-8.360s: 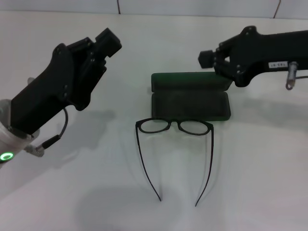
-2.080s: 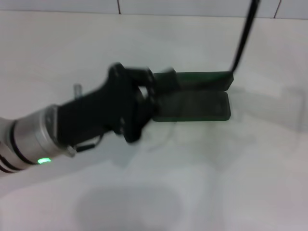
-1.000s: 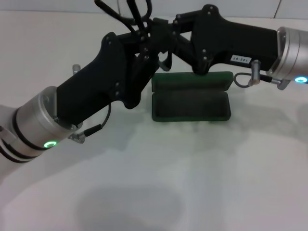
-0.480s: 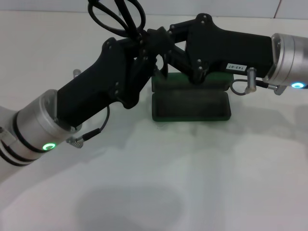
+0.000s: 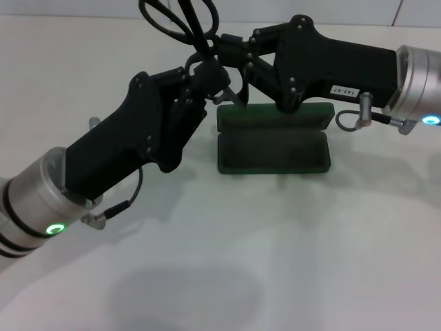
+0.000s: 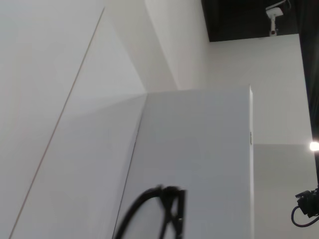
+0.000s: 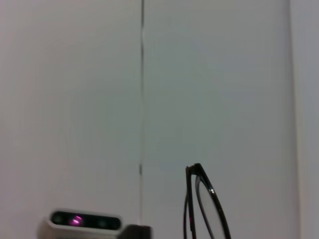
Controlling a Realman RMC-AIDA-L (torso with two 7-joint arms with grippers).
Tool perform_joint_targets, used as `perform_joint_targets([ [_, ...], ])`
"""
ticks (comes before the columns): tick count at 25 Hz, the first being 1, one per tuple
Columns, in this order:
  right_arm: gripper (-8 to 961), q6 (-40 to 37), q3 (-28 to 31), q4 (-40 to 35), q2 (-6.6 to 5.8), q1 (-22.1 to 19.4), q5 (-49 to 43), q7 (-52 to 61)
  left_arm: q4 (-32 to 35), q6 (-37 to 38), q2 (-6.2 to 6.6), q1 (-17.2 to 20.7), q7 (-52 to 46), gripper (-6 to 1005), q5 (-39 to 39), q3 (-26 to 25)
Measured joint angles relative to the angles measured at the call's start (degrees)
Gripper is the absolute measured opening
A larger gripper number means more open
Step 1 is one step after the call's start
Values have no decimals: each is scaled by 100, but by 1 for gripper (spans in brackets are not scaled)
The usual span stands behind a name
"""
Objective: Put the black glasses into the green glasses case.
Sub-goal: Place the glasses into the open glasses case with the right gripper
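The black glasses [image 5: 180, 21] are held upright in the air above and behind the green glasses case [image 5: 272, 141], which lies open on the white table with its lid [image 5: 272, 116] tipped back. My right gripper [image 5: 231, 61] comes in from the right and is shut on the glasses' lower end. My left gripper [image 5: 210, 79] reaches up from the left and meets it at the same spot, just under the glasses. In the left wrist view the glasses [image 6: 154, 214] show as a dark loop. In the right wrist view the glasses [image 7: 202, 209] appear edge-on.
The white table [image 5: 289, 248] stretches in front of the case. A tiled wall [image 5: 289, 10] runs along its far edge. Both forearms cross above the table's back half.
Since half a second ago the left arm has drawn back to the left, while the glasses and the right gripper have shifted slightly right. The case has not moved.
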Motion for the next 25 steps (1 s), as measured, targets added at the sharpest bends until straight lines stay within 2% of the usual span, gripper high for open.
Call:
perform_joint_targets([
  [4,62,452,-19,-27,-16,-6,-274,-31,-14,47,15,111,0,32,30,2],
  [7,63,880,-37,-284,-24,22,-1042,185,5,148,68,271,25,32,46,4],
  [11,65,1478,-266,-1706,-11,-262,-2953,1309,42,337,291,497,55,32,134,3],
  [12,65,1478,-266,-1706,-11,-262,-2953,1309,90,355,363,563,45,32,209,2],
  [13,65,1838,-592,-2639,-1,-486,-4207,2147,159,359,418,624,33,32,286,2],
  [15,66,2067,-885,-3279,7,-629,-5188,2826,279,361,476,735,15,32,425,-2],
  [19,68,2299,-1499,-4052,15,-711,-6929,3921,269,358,454,763,16,33,483,-26],
  [23,69,2650,-2111,-4224,18,-704,-8335,4726,254,348,412,730,22,33,487,-31],
  [24,69,2650,-2111,-4224,18,-704,-8335,4726,254,348,412,730,22,33,487,-31],
  [25,70,2763,-2287,-4224,20,-723,-8740,4937,248,342,395,706,-12,33,486,-34],
])
